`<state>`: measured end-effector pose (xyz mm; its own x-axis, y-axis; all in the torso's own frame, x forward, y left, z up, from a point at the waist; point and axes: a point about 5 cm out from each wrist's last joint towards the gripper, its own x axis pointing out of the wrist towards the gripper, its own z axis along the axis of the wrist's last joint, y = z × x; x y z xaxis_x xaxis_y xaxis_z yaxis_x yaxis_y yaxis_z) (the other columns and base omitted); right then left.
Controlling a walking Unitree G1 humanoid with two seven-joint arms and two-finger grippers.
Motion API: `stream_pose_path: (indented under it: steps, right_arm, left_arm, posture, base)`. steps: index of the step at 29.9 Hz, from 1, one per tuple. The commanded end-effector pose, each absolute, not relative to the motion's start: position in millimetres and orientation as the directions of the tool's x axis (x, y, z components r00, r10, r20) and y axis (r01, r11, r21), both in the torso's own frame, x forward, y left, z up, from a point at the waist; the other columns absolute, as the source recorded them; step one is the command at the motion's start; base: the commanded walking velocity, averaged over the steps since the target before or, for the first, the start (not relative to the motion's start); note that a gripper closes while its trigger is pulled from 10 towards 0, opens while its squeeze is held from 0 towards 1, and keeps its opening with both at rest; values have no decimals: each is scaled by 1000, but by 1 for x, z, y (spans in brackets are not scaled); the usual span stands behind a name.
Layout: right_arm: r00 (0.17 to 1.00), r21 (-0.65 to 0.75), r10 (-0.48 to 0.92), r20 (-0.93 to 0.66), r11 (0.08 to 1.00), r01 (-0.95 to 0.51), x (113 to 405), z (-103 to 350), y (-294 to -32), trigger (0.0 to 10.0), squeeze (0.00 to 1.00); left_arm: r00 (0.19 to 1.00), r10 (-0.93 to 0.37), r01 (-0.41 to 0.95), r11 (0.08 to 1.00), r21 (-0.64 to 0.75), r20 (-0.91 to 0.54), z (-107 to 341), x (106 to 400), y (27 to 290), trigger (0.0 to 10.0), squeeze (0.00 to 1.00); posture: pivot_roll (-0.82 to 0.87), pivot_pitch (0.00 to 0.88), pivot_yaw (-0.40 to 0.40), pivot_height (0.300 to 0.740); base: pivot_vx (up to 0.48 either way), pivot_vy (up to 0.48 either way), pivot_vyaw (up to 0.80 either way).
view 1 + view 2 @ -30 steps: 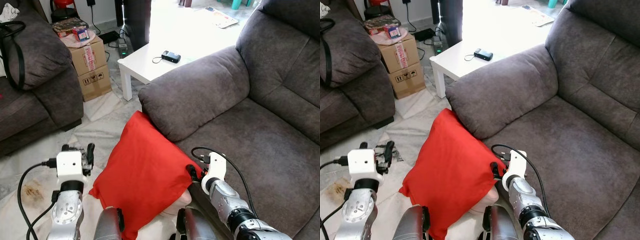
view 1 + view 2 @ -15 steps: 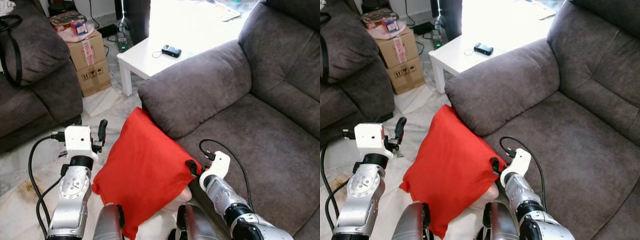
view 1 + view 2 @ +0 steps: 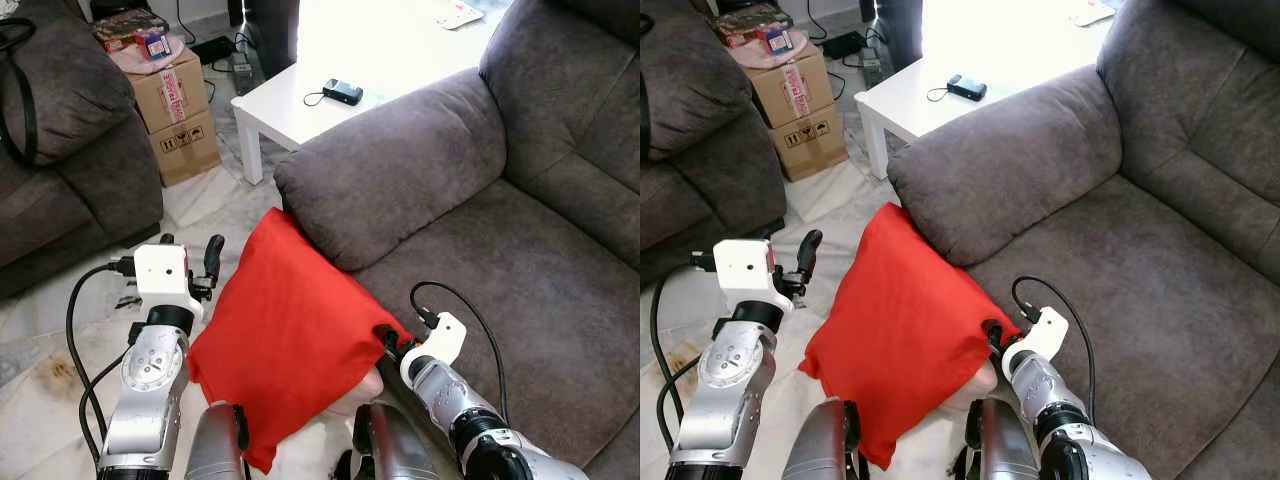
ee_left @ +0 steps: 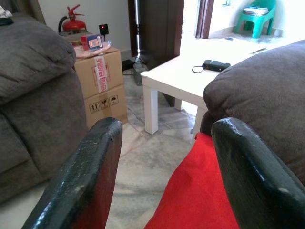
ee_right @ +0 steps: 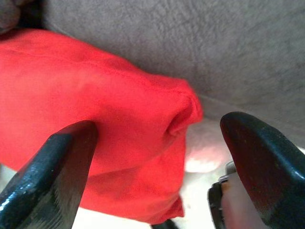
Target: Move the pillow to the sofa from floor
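Red pillow point(image 3: 285, 335), one, against grey sofa point(image 3: 520, 250)

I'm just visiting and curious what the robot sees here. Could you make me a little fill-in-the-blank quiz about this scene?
1. The pillow leaning against the sofa is ____ in colour.
2. The fingers of both the left gripper and the right gripper are ____.
3. The small dark device lies on the ____ table.
4. The cardboard boxes stand on the ____.

Missing words: red; open; white; floor
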<state>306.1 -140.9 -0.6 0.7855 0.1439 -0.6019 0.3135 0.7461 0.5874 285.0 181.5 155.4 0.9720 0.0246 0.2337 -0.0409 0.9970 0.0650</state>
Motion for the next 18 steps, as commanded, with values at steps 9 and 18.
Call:
stream_pose_path:
  steps: [9, 18]
  right_arm:
    - [832, 682, 227, -507, 696, 225, 306, 2, -137, 10000, 0]
    - [841, 670, 277, -465, 731, 130, 307, 5, -127, 10000, 0]
  left_arm:
    - [969, -20, 21, 1000, 0, 246, 165, 280, 174, 10000, 0]
    - [963, -37, 40, 999, -7, 266, 177, 276, 173, 10000, 0]
  posture:
    - [87, 276, -104, 625]
    - [105, 321, -111, 625]
  base:
    - [0, 0, 0]
    - [0, 0, 0]
